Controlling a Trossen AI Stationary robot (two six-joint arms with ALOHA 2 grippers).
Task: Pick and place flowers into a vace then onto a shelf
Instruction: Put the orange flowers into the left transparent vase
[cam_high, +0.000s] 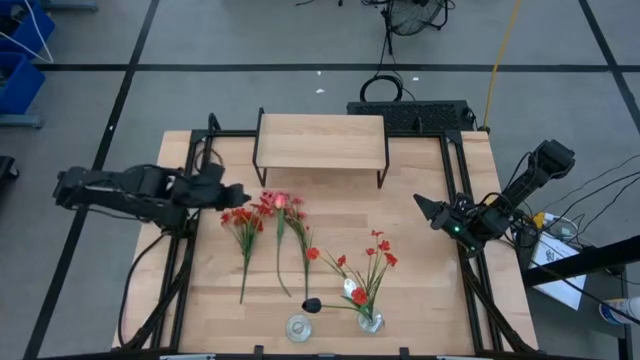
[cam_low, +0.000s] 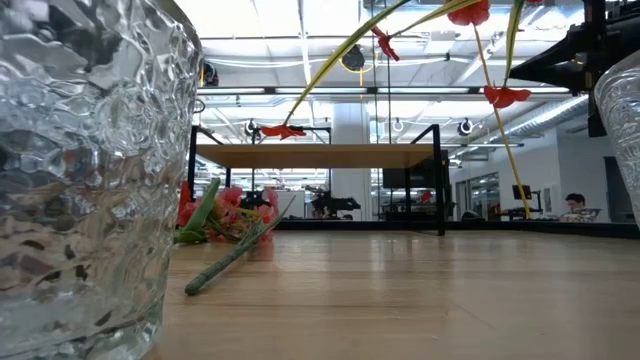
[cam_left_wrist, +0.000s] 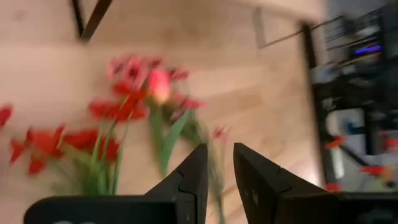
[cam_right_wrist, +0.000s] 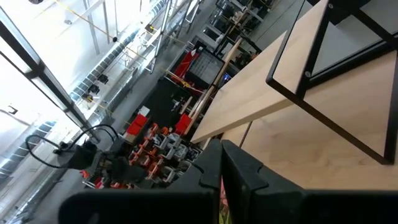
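Three flower stems lie on the table, blossoms (cam_high: 270, 205) toward the shelf and stalks (cam_high: 243, 270) toward the near edge; they also show as flowers (cam_low: 225, 212) in the low view and flowers (cam_left_wrist: 130, 106) in the left wrist view. More red flowers (cam_high: 372, 262) stand in a glass vase (cam_high: 371, 322). An empty glass vase (cam_high: 298, 327) stands beside it. The shelf (cam_high: 320, 140) sits at the far edge. My left gripper (cam_high: 238, 194) (cam_left_wrist: 221, 155) hovers just left of the lying blossoms, open by a narrow gap. My right gripper (cam_high: 422, 205) (cam_right_wrist: 221, 152) waits, shut, at the table's right side.
A small dark object (cam_high: 312, 303) lies by the end of one stalk, next to the empty vase. Black frame rails (cam_high: 190, 230) run along both table sides. The empty vase (cam_low: 80, 170) fills the low view's left. Bare tabletop (cam_high: 420, 270) lies right of the filled vase.
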